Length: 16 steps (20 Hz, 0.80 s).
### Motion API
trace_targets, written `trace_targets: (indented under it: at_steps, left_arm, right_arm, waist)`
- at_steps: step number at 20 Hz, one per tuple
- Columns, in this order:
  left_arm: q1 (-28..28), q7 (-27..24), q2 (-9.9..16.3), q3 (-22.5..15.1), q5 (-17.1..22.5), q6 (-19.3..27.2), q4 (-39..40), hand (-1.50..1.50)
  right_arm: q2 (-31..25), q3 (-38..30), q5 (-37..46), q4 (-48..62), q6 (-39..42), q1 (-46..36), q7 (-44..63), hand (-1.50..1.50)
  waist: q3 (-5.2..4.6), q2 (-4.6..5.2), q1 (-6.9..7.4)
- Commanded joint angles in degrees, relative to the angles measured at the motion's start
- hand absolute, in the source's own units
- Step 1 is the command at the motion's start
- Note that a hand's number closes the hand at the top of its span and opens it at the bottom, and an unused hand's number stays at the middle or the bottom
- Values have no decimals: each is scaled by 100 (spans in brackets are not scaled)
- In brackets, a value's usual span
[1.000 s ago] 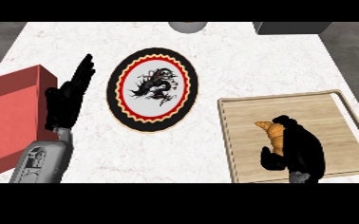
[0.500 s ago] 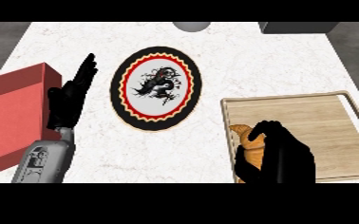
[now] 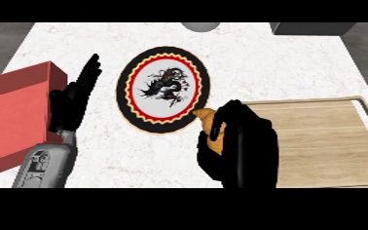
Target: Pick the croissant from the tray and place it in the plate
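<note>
- Head view, right side: I am holding the croissant (image 3: 209,132) in the right hand (image 3: 241,148), fingers and thumb curled round it. Only its golden tip and one flank are showing; the hand is hiding the remainder.
- Head view, position of the load: the croissant is sitting off the left edge of the wooden tray (image 3: 316,136), over bare counter (image 3: 287,58), with its tip just beside the lower right rim of the plate (image 3: 164,89). I cannot tell whether it is touching the counter or hanging above it.
- Head view, left side: the left hand (image 3: 75,100) is resting open, fingers straight, between the plate and the red box (image 3: 25,112). It is taking no part.
- Risk 1: I am judging that letting go here would land the pastry on the rim or on the counter, because most of it is not yet lying over the plate.
- Risk 2: I am judging that a low sideways carry could catch the rim and push the plate toward the resting hand, since height above the counter is unclear from this steep angle.
- Risk 3: the curved, tapering shape is likely giving the fingers uneven contact; I am expecting it might rotate or slip while travelling.
- Risk 4: the hand is masking the load, so I am placing partly blind.
</note>
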Motion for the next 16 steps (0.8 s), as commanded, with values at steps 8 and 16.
trace_targets:
  at_steps: [8, 16]
  left_arm:
    - [-130, 175, -27, 13, -7, -60, -89, 0]
    - [-458, 106, -110, -71, -99, -90, 225, 0]
  right_arm:
    - [77, -406, -2088, 3106, -1573, -2684, 446, 150]
    - [77, -74, -3014, 5577, -1912, -3953, 421, 150]
  waist:
    - [4, 31, 165]
    - [-1, 85, 317]
